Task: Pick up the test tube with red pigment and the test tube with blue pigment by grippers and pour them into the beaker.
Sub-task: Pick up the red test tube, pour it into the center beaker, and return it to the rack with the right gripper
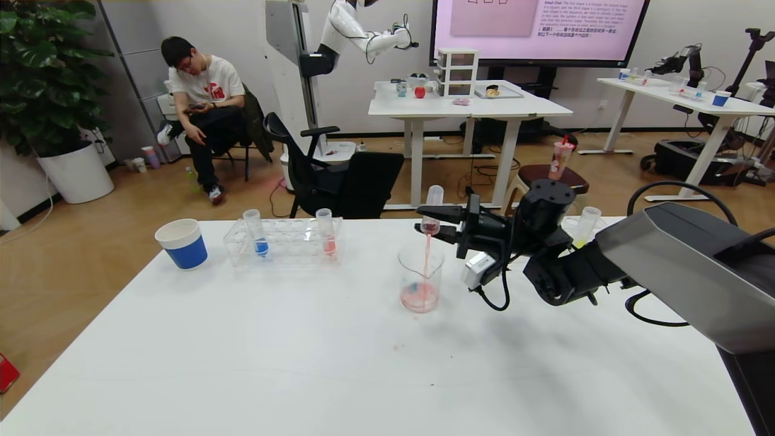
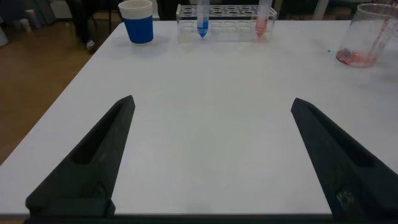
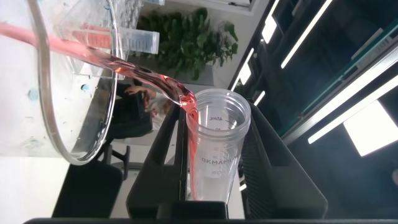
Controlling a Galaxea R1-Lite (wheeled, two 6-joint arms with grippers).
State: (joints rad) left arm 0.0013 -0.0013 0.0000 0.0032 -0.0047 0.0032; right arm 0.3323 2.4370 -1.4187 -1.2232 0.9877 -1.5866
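Red pigment is being poured from a test tube gripped by the right gripper into the beaker; next, the blue-pigment tube in the rack must be fetched. The left gripper stands open.

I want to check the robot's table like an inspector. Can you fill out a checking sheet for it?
Surface: white table, bare in front.
Job's things: clear glass beaker holds pinkish-red liquid; clear tube with red liquid tipped over it, pouring; clear tube with blue liquid upright in clear plastic rack; another red-tipped tube stands there too.
Clutter: blue-and-white paper cup; yellow-liquid tube.
Grippers: right gripper shut on the pouring tube; left gripper open above the table.
Cables: black cable loops under right arm.
Surroundings: seated person, desks, screen.
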